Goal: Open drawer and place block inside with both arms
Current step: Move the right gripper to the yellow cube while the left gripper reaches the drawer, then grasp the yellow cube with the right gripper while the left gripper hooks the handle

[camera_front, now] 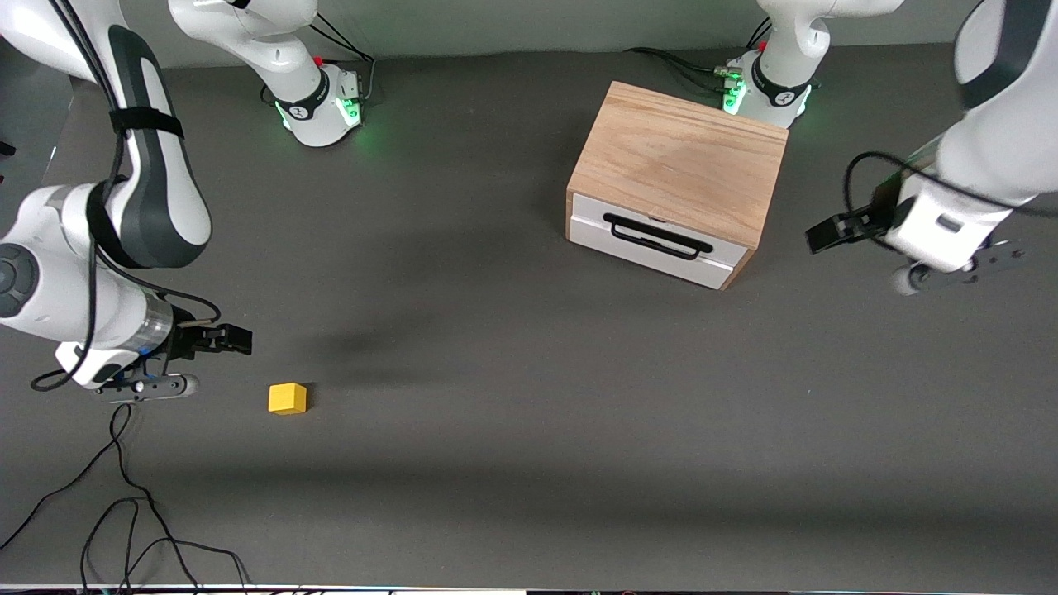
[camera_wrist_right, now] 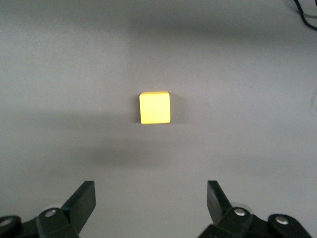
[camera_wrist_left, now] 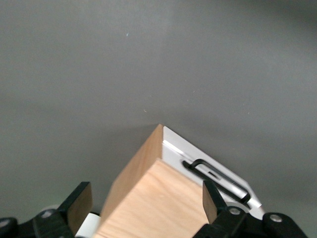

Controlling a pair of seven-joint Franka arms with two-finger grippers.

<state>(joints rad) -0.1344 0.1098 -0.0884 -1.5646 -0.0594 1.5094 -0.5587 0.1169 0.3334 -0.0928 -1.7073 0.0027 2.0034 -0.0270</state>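
The drawer (camera_front: 653,241) is shut in the light oak cabinet (camera_front: 678,157); its white front and black bar handle (camera_front: 657,235) face the front camera. My left gripper (camera_front: 826,234) is open and empty, up in the air beside the cabinet toward the left arm's end of the table. The left wrist view shows the cabinet top (camera_wrist_left: 153,203), the drawer front (camera_wrist_left: 171,148) and the handle (camera_wrist_left: 213,173) past my open left gripper (camera_wrist_left: 146,202). The yellow block (camera_front: 287,398) lies on the table. My right gripper (camera_front: 233,339) is open and empty high above the table; the right wrist view shows the block (camera_wrist_right: 155,107) ahead of my right gripper (camera_wrist_right: 151,201).
Loose black cables (camera_front: 124,496) trail over the dark table near the front edge at the right arm's end. The two arm bases (camera_front: 318,107) (camera_front: 769,95) glow green at the back; the left arm's base stands close against the cabinet's back corner.
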